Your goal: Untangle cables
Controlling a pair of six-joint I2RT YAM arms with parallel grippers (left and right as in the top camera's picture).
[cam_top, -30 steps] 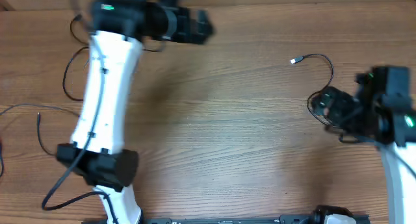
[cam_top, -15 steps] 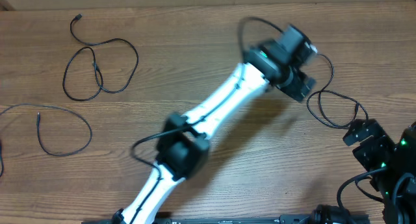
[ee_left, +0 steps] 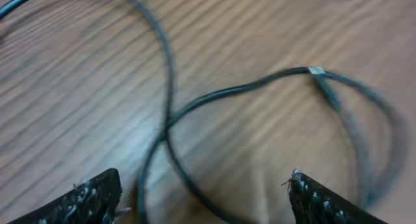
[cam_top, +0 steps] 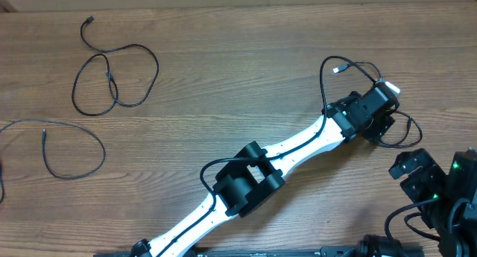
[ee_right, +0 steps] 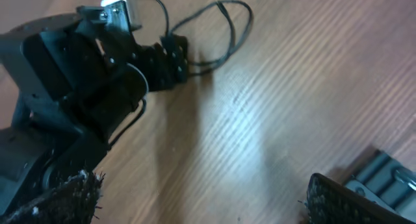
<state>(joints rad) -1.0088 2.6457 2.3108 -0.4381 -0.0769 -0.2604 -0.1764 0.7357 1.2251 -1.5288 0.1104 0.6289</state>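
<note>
Wood-grain table (cam_top: 223, 78) bears 3 black cables (cam_top: 110, 77), left tool (ee_left: 205, 195) over 1.

On the wooden counter (cam_top: 238, 78), the upper-left cable (cam_top: 112, 86) is thin and black, curled into two overlapping loops, with its small plug end nearest the far edge. The far-left cable (cam_top: 44, 145) forms one wide open loop and runs off the left edge. The right cable (cam_top: 323, 82) arcs from a pale-tipped plug into loose, crossing loops.
</note>
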